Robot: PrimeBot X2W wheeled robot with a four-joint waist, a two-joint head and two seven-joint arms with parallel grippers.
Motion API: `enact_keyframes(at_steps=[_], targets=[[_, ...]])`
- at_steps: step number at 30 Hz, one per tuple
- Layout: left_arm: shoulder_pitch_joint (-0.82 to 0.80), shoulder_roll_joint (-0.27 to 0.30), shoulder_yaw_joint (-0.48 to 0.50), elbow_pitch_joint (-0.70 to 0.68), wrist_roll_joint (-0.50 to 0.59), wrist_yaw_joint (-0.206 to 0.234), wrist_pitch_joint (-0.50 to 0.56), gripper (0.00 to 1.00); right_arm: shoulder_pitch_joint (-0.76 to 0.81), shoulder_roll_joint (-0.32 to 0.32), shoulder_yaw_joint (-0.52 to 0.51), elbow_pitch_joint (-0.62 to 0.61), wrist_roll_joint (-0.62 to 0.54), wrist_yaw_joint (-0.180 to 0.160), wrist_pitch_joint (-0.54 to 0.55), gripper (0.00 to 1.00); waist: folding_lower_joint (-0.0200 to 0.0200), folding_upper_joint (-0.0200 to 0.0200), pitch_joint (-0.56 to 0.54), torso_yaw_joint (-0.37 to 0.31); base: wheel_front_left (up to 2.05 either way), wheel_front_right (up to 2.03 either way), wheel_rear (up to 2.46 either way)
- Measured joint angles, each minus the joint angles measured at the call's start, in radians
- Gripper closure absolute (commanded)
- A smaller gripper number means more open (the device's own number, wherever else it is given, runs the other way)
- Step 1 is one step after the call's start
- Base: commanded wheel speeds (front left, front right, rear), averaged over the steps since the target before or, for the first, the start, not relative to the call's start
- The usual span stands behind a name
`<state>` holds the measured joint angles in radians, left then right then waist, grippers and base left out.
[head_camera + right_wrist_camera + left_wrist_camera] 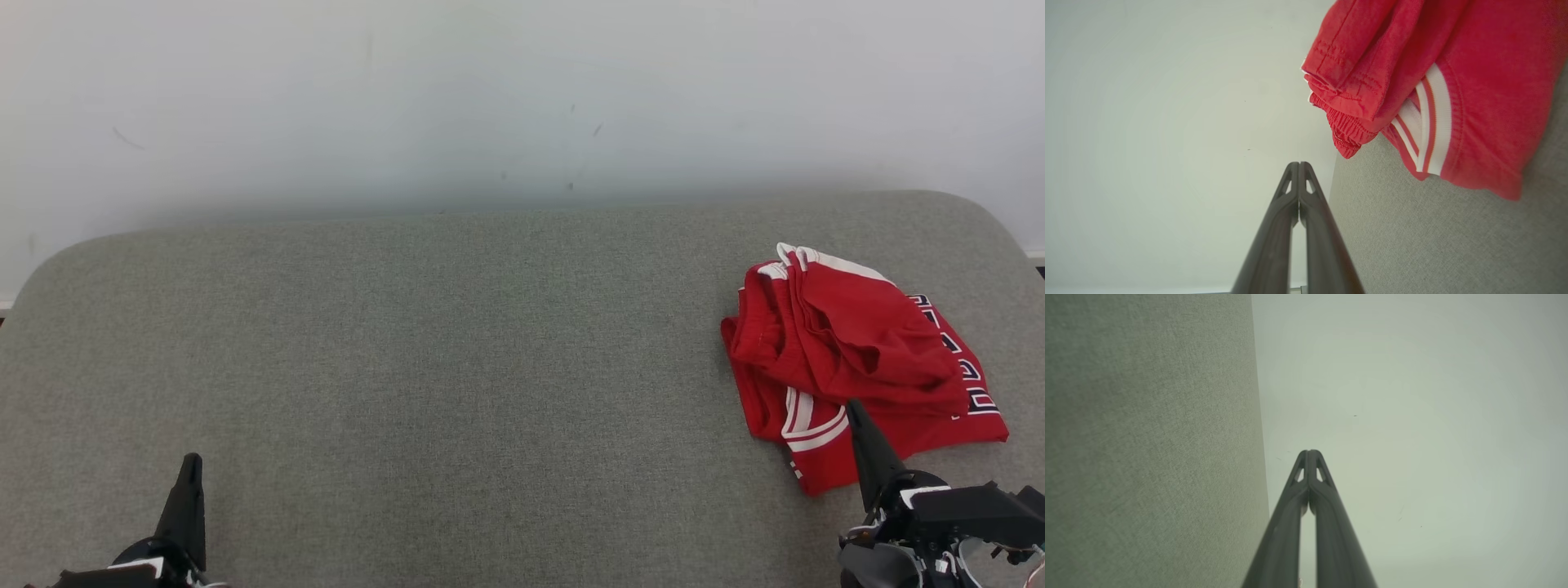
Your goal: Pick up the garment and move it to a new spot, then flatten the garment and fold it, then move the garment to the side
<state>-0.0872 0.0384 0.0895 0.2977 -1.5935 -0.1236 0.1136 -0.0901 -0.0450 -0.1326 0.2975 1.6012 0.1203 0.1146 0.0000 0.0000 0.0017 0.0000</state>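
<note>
The garment [857, 359] is a red piece with white stripes and dark lettering, lying bunched and loosely folded at the far right of the grey padded surface [457, 367]. In the right wrist view the garment [1433, 81] lies to the upper right of my fingers, apart from them. My right gripper [856, 408] is shut and empty, its tip just at the garment's near edge in the head view. My left gripper [192, 461] is shut and empty at the lower left, far from the garment. In the wrist views the left gripper [1309, 451] and the right gripper [1298, 163] both stand with tips pressed together.
A pale wall [522, 98] rises behind the padded surface. The surface has rounded far corners, and its right edge runs close past the garment. A wide stretch of bare grey fabric [1147, 437] lies between the two grippers.
</note>
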Motion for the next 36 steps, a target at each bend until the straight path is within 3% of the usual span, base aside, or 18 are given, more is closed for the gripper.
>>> enact_keyframes(at_steps=[36], targets=[[0.000, 0.000, 0.000, 0.000, 0.000, 0.000, 0.000, 1.00, 0.000, 0.000, 0.000, 0.000, 0.000, 0.000, 0.000, 1.00, -0.0001, 0.0000, 0.000, 0.000, 0.00, 0.00, 0.00]])
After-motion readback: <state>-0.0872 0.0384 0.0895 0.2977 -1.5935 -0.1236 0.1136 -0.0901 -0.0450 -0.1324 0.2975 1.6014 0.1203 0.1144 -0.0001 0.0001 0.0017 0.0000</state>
